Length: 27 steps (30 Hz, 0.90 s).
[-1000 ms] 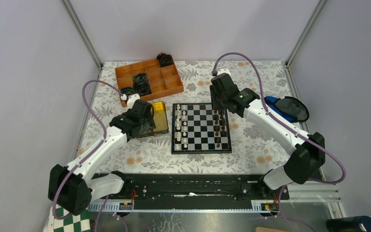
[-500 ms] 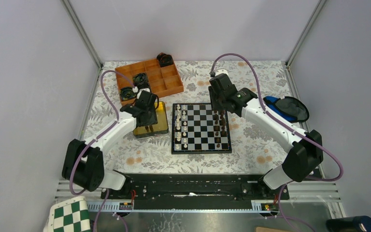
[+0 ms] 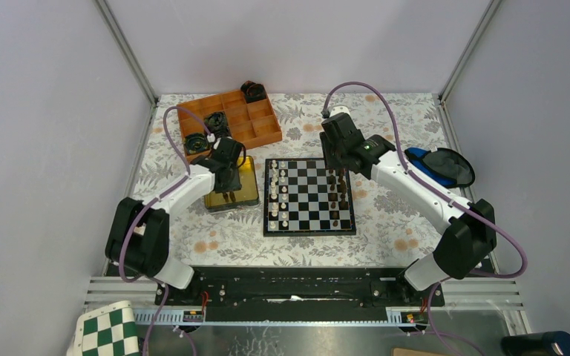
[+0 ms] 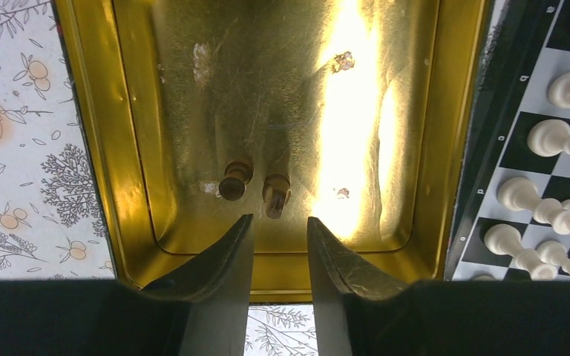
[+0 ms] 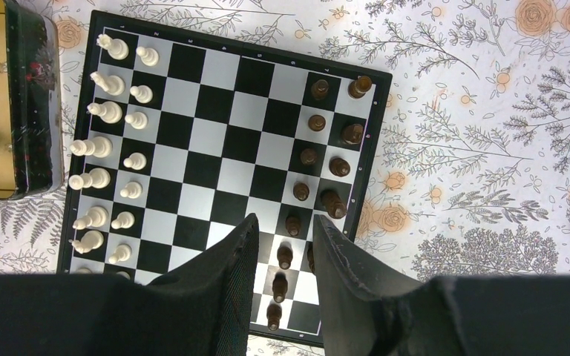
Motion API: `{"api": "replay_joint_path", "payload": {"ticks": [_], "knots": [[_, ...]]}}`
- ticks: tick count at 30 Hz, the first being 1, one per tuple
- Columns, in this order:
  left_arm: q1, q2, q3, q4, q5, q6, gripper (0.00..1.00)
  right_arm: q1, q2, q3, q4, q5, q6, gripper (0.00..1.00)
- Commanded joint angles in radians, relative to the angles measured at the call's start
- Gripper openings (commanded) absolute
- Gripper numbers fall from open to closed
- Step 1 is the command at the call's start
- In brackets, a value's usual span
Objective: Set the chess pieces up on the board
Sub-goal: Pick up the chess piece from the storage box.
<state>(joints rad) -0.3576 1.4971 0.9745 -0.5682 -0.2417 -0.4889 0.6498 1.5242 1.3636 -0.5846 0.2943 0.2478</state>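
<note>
The board [image 3: 308,196] lies mid-table. White chess pieces [image 5: 100,146] fill its two left columns and dark brown ones [image 5: 339,167] line the right side. Two more dark pieces [image 4: 234,180] lie in a gold tin [image 4: 133,148] just left of the board. My left gripper [image 4: 278,221] hovers over the tin's near end, jaws narrowly open, with the two loose pieces [image 4: 275,194] just ahead of its tips. My right gripper [image 5: 285,220] hangs open above the dark pieces at the board's right, with nothing held.
An orange compartment tray [image 3: 256,126] with black coiled objects sits at the back left. A blue and black item [image 3: 441,167] lies to the right of the board. A green-and-white checkered sheet [image 3: 107,334] shows at the bottom left. A floral cloth covers the table.
My left arm has swung toward the far end of the tin and its jaws have narrowed. The right arm has barely shifted.
</note>
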Motion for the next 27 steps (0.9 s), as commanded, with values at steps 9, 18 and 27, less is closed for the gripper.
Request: {"api": "replay_joint_path", "payload": {"ticks": [9,18,27], "knots": [[0.026,0.071,0.02,0.08,0.027,0.021,0.36,0.008,-0.021,-0.009,0.032,0.005,-0.025,0.39],[0.036,0.111,0.023,0.093,0.043,0.023,0.33,0.004,-0.016,-0.016,0.035,0.003,-0.028,0.39],[0.043,0.11,0.026,0.099,0.058,0.023,0.2,-0.004,-0.02,-0.021,0.034,0.006,-0.033,0.39]]}}
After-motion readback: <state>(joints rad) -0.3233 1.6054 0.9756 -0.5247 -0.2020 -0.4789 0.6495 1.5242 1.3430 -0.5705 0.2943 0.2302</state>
